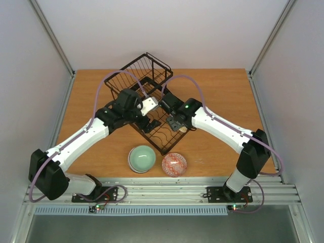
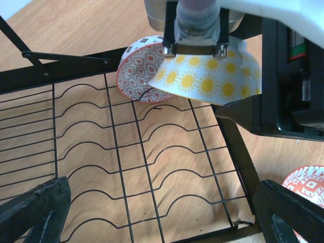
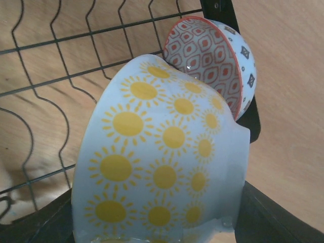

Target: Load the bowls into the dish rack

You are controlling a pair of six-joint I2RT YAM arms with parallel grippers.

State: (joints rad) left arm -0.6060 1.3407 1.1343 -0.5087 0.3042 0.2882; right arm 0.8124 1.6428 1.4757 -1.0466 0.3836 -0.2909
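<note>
The black wire dish rack [image 1: 152, 76] stands mid-table. My right gripper [image 1: 171, 117] is shut on a white bowl with yellow suns [image 3: 162, 167] and holds it tilted just above the rack's slotted base; the bowl also shows in the left wrist view [image 2: 207, 78]. A bowl with a red-patterned inside and a blue-and-white outside [image 3: 215, 58] stands on edge in the rack right behind the sun bowl, and it shows in the left wrist view too [image 2: 137, 68]. My left gripper [image 2: 162, 215] is open and empty over the rack's base [image 2: 126, 167]. A mint bowl [image 1: 142, 158] and a pink-red bowl [image 1: 174, 164] sit on the table in front of the rack.
The rack's raised basket section [image 1: 144, 68] is at the back. Grey walls close the table on three sides. The pink-red bowl's rim shows by my left gripper's right finger [image 2: 310, 183].
</note>
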